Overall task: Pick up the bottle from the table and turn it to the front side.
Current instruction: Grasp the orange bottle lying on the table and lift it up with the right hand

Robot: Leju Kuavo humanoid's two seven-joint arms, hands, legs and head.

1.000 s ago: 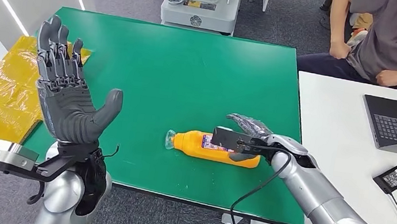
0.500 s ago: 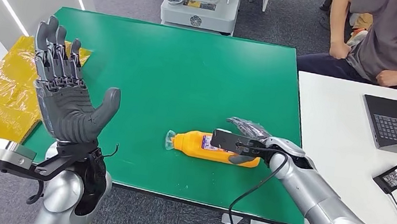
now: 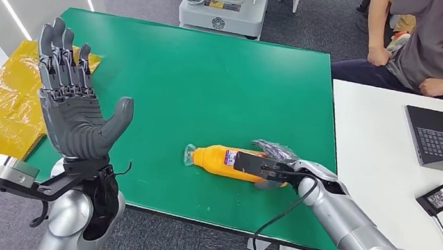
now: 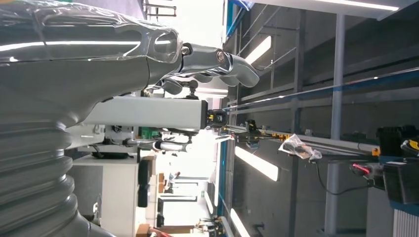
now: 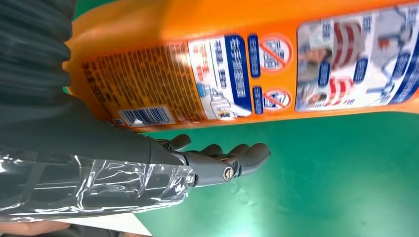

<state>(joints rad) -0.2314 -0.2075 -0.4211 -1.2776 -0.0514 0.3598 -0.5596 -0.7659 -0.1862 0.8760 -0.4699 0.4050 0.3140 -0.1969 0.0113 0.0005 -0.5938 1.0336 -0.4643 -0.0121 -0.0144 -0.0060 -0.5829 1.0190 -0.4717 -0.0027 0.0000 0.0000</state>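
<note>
**Closing on the lying bottle**

On the green table the orange bottle lies on its side, back label up. Our left hand is raised, spread, empty. Our right hand straddles the bottle's base end; whether it grips, we cannot tell. We should wrap firmly before lifting and rolling

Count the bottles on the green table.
1. An orange bottle lies on its side near the front right of the green table, with the right hand at its base end.
</note>
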